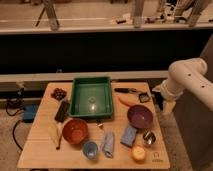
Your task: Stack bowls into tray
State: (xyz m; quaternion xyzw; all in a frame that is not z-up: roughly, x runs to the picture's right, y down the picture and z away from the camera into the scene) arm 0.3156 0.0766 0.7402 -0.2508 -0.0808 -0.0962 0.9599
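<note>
The green tray [75, 98] sits at the back middle of the wooden table, with no bowl in it. The dark purple bowl [140, 116] stands to its right front. The orange-red bowl [75, 131] stands in front of the tray's left corner. The small light blue bowl [90, 149] is near the front edge. All three stand apart on the table. My gripper [166, 106] hangs from the white arm [186, 77] just off the table's right edge, right of the purple bowl.
A metal cup [148, 137], a blue sponge [128, 135], a grey cloth [108, 144] and a yellow fruit [138, 154] lie at the front right. A carrot [127, 101] and a black-handled tool [126, 90] lie right of the tray, a black bar [62, 110] left of it.
</note>
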